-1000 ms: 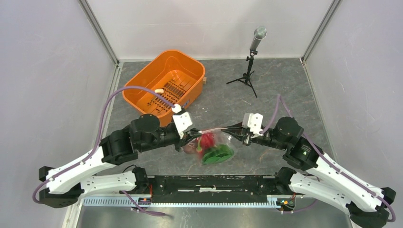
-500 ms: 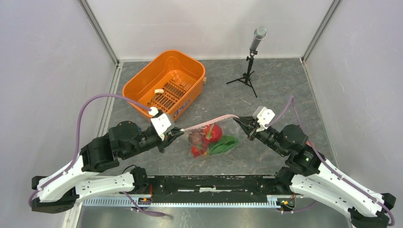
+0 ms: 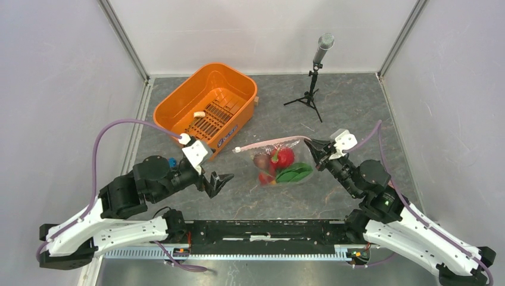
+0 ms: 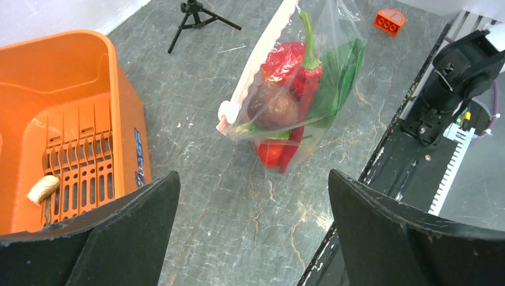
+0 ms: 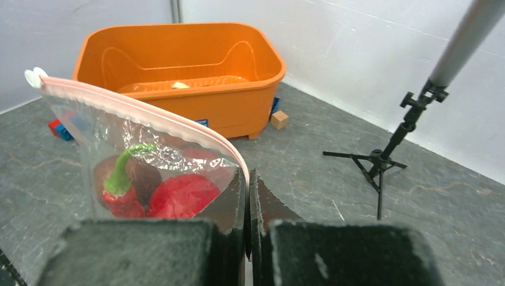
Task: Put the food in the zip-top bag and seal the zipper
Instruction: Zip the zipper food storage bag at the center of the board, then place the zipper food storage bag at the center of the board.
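The clear zip-top bag (image 3: 277,165) hangs by one corner with the food inside it: red pieces (image 3: 284,158), a green leaf (image 3: 295,174) and a dark round piece (image 3: 260,161). My right gripper (image 3: 314,145) is shut on the right end of the pale pink zipper (image 3: 271,143). The right wrist view shows the thin strip (image 5: 149,116) pinched between my right gripper's (image 5: 247,179) closed jaws. My left gripper (image 3: 219,182) stands open, left of the bag and clear of it. In the left wrist view the bag (image 4: 298,77) lies ahead of my left gripper (image 4: 253,179), whose jaws are wide apart with nothing between them.
An orange tub (image 3: 205,104) with a small pale piece in it stands at the back left. A microphone on a small tripod (image 3: 315,71) stands at the back centre. A wooden block (image 5: 278,119) lies by the tub. A red block (image 4: 388,19) lies beyond the bag.
My left gripper has let go of the bag's left end, opened wide and drawn back to the left. My right gripper has carried the bag to the right and farther back.
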You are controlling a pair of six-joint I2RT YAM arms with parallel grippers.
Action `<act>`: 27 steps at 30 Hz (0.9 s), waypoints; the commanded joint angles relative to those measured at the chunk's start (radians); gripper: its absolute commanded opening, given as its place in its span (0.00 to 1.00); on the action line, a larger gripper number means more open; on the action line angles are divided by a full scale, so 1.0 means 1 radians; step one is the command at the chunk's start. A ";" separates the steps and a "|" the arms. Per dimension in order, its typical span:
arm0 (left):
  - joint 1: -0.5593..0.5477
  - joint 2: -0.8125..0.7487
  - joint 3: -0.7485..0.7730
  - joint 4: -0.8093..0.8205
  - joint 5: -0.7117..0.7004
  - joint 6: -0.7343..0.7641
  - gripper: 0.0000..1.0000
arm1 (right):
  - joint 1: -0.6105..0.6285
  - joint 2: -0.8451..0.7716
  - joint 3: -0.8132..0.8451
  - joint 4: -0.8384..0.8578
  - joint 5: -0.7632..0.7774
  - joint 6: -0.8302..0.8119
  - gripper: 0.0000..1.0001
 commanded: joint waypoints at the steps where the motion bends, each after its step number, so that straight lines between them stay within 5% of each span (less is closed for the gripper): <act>1: 0.003 0.007 -0.023 0.081 -0.049 -0.070 1.00 | -0.001 -0.006 0.031 0.073 0.124 -0.015 0.00; 12: 0.003 0.041 -0.025 0.117 -0.108 -0.114 1.00 | -0.002 0.237 0.374 -0.030 0.390 -0.248 0.00; 16: 0.003 0.023 -0.032 0.117 -0.153 -0.129 1.00 | -0.002 0.230 0.312 -0.028 0.142 -0.201 0.00; 22: 0.003 -0.047 -0.052 0.117 -0.216 -0.149 1.00 | 0.001 0.254 0.105 -0.118 -0.439 0.004 0.35; 24: 0.003 -0.077 -0.056 0.114 -0.241 -0.152 1.00 | 0.001 0.182 0.044 -0.063 -0.439 0.050 0.41; 27: 0.004 -0.109 -0.060 0.115 -0.270 -0.152 1.00 | 0.001 0.061 -0.001 0.039 -0.380 0.054 0.68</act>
